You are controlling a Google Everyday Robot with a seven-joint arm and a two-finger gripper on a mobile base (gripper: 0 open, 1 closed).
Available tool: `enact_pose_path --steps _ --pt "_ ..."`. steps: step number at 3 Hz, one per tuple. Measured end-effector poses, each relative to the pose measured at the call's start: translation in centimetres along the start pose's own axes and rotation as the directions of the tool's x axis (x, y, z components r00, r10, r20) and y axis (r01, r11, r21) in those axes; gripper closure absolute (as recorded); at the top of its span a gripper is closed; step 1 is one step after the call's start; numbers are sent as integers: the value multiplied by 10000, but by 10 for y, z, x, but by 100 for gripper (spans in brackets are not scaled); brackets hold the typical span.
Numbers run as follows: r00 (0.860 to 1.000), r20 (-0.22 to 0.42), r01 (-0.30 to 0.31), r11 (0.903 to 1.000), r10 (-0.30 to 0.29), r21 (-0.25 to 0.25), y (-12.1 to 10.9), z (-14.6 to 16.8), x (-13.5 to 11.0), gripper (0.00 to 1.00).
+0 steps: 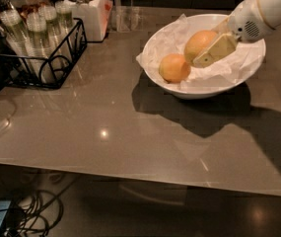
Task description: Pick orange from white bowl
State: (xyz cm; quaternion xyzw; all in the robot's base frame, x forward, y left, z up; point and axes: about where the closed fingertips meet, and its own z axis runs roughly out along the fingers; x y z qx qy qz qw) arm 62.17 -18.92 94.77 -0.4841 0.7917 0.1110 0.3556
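Observation:
The white bowl [162,41], lined with crumpled white paper, stands on the table at the upper right. My gripper [204,52] comes in from the upper right and is shut on the orange [198,41], a somewhat oval yellow-orange fruit. It holds the orange just above the paper inside the bowl. One cream finger [215,50] lies across the front of the orange; the other finger is hidden behind it. A rounder, smaller orange fruit [173,67] rests in the bowl at the lower left of the held one.
A black wire rack [41,58] with several capped bottles stands at the left. A white lidded jar [88,9] and a clear glass [126,18] stand at the back. Cables [36,214] lie below the table's front edge [130,174].

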Motion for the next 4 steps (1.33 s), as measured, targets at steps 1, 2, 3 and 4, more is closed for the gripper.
enact_pose_path --steps 1,2,3,4 --pt "9915 1230 471 9983 -427 -337 10 -26 -14 100" --pt "9809 1902 469 9985 -406 -289 30 -59 -15 100" --pt "9792 2019 222 9997 -194 -117 56 -84 -10 100" --pt "9802 1976 173 9998 -147 -114 58 -86 -7 100"
